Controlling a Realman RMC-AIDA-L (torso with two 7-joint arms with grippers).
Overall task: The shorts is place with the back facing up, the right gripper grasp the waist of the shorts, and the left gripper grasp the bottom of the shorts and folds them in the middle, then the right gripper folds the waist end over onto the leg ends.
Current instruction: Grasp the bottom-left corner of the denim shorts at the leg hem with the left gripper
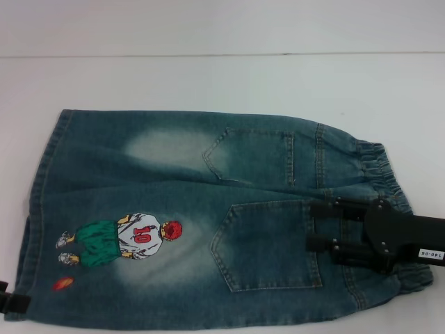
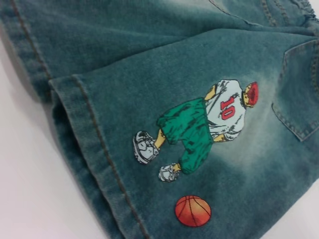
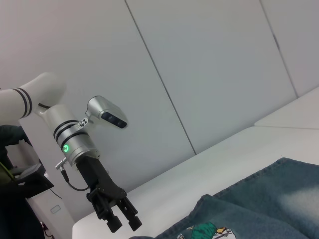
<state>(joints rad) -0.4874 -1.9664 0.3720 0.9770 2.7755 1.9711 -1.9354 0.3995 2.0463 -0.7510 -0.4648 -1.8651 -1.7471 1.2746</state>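
Table (image 1: 208,76) carries the shorts (image 1: 174,188), flat, back up, waist toward robot's right. Right gripper (image 1: 316,224) over waistband by lower pocket, fingers apart. Left gripper (image 3: 122,219) at leg hem corner, fingers apart.

Soft, even light falls from overhead, so the white tabletop (image 1: 208,76) is bright and washed out toward its far edge, with no hard glare anywhere. The denim shorts (image 1: 181,209) cast only a faint, thin shadow along their hem and waist edges, and the head view is slightly soft, with the printed figure's outlines a little smeared. The left wrist view is sharper on the fabric weave near the hem, darkening under the leg opening, while the right wrist view shows evenly lit grey wall panels (image 3: 209,74) and the denim nearest the lens out of focus.
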